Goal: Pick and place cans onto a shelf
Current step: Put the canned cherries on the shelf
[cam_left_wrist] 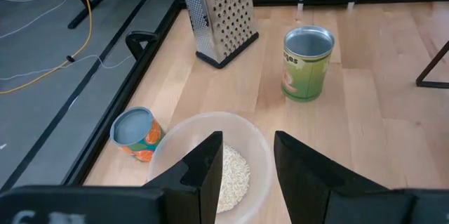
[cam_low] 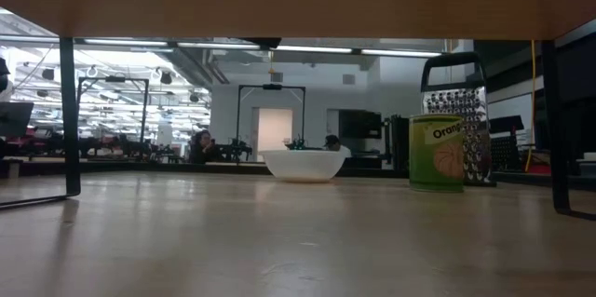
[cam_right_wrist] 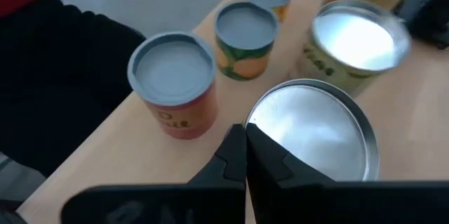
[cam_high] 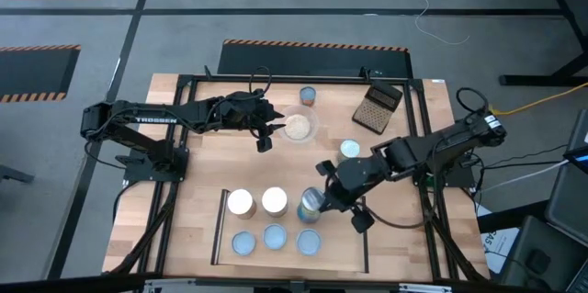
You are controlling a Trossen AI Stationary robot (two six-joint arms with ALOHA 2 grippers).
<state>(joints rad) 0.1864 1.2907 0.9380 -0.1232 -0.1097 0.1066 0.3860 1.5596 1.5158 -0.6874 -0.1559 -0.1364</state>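
Note:
The shelf (cam_high: pixel 342 238) lies near the table's front edge and carries several cans: two white-topped (cam_high: pixel 241 202) in the far row and three pale-blue-topped (cam_high: pixel 275 236) in the near row. My right gripper (cam_high: pixel 323 197) is shut on a silvery-topped can (cam_right_wrist: pixel 309 129) beside the white-topped pair. Two more cans stand upright on the table, one green (cam_left_wrist: pixel 306 64) and one orange (cam_left_wrist: pixel 137 134). My left gripper (cam_left_wrist: pixel 245 155) hangs open above a clear bowl of grains (cam_left_wrist: pixel 210 161) and touches nothing. My right gripper pinches the silvery-topped can's top rim (cam_right_wrist: pixel 247 120) between its two fingers, one finger over the lid and one outside the wall. The fingers slant down from the table's right. The can hangs upright below them; whether its base is on the shelf I cannot tell.
A metal grater (cam_high: pixel 378 107) stands at the far right of the table. The bowl (cam_high: pixel 299 128) sits mid-table toward the far side. Black frame bars (cam_high: pixel 184 146) run along the table's sides. Bare wood lies between the bowl and the shelf.

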